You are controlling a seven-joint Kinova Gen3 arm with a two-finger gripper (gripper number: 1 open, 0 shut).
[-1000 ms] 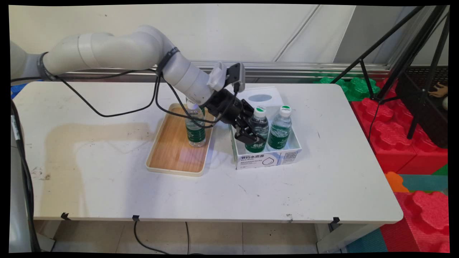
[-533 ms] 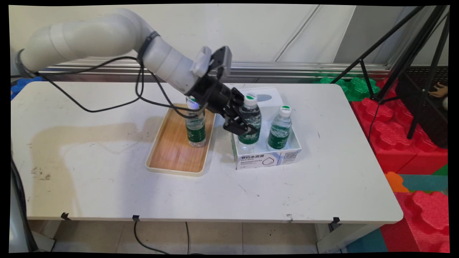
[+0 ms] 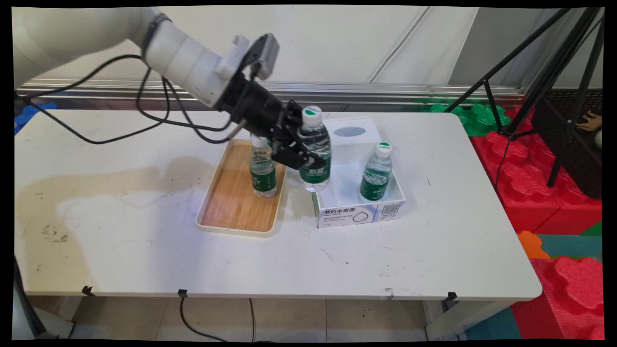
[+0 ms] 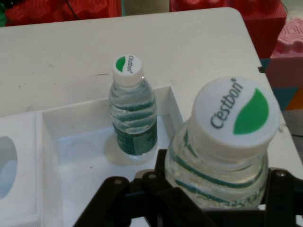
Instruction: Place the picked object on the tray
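Gripper (image 3: pixel 295 153) clamped on water bottle (image 3: pixel 314 149), held in air just above white box's (image 3: pixel 359 214) left rim, clear of it. 2nd bottle (image 3: pixel 376 171) upright inside box. 3rd bottle (image 3: pixel 262 167) stands on wooden tray (image 3: pixel 231 212) left of box.

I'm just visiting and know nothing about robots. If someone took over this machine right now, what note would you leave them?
Gripper: shut on a water bottle, held upright in the air above the left edge of the white box.
One bottle stands in the box; another stands on the wooden tray left of it.
Done: held bottle lifted clear of the box.
Left: it has not been set down anywhere.
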